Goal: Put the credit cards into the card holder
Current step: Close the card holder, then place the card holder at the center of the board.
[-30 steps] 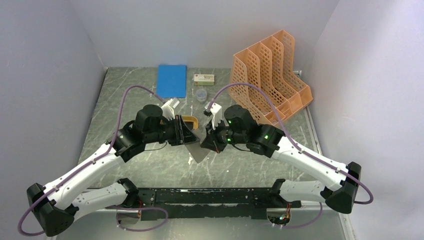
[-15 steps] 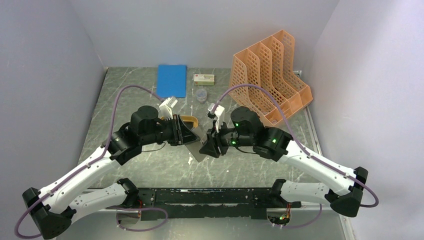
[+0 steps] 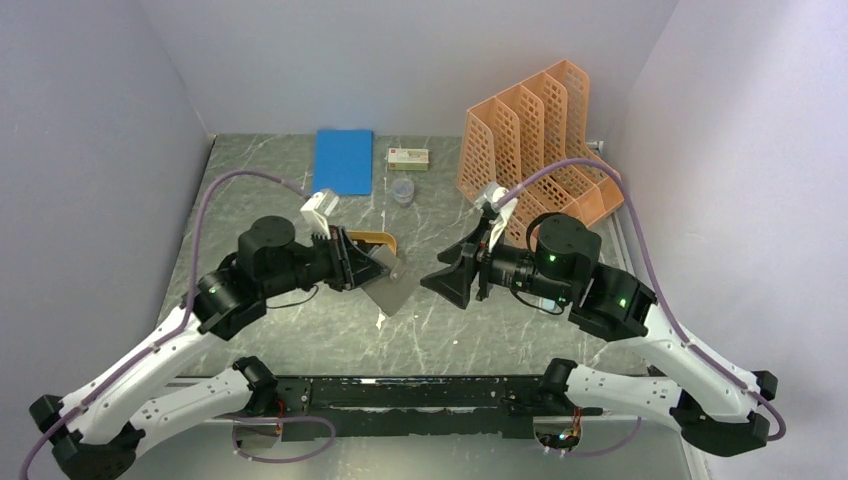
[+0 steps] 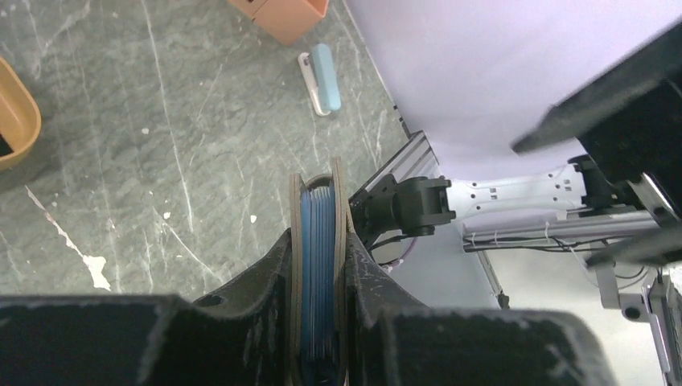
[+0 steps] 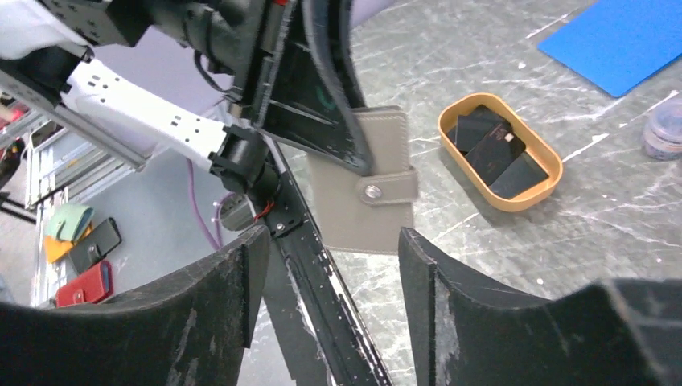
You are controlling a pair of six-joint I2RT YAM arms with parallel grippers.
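Note:
The grey-brown card holder (image 3: 392, 292) hangs above the table's middle, with my left gripper (image 3: 372, 268) shut on its upper part. In the left wrist view the card holder (image 4: 319, 241) stands edge-on between the fingers, blue inside. The right wrist view shows its snap-strap face (image 5: 366, 189). My right gripper (image 3: 440, 278) is open and empty, a short gap to the right of the holder; its fingers (image 5: 241, 273) frame the holder from a distance. Several dark credit cards (image 5: 495, 149) lie in the orange oval tray (image 5: 535, 197), behind the left gripper.
An orange perforated file rack (image 3: 535, 165) stands at the back right. A bright blue notebook (image 3: 343, 160), a small box (image 3: 408, 156) and a small clear cup (image 3: 402, 190) lie at the back. A blue and white stapler-like item (image 4: 322, 76) lies on the table.
My right gripper has opened and drawn back to the right, away from the card holder. The left arm has shifted slightly left, still gripping the holder.

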